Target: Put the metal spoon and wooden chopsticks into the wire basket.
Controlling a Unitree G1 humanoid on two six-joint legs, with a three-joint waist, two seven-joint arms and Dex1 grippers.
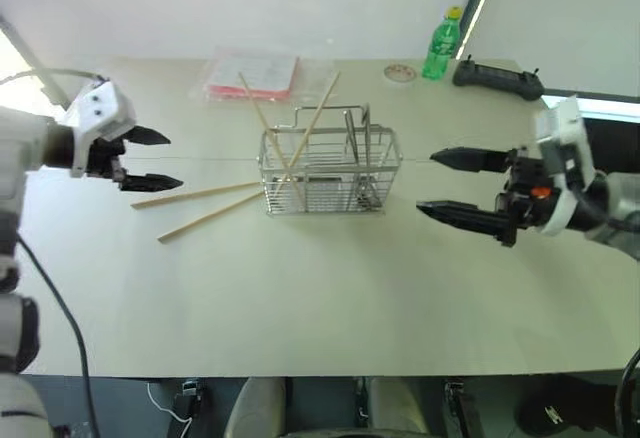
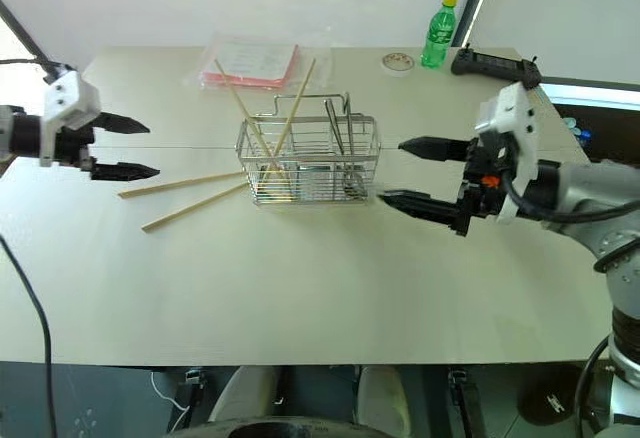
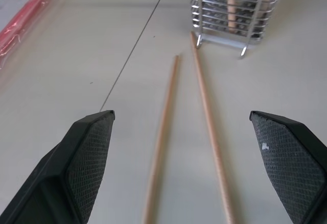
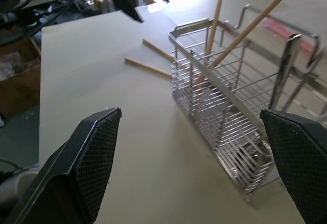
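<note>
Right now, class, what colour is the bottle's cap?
Yellow. The cap tops the green bottle, clearest in the left eye view.

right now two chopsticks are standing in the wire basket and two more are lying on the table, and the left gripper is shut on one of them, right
Not quite. The left gripper is open and holds nothing; in the left wrist view its fingers stand wide apart above the two chopsticks on the table. The rest holds: two chopsticks lean inside the wire basket.
</note>
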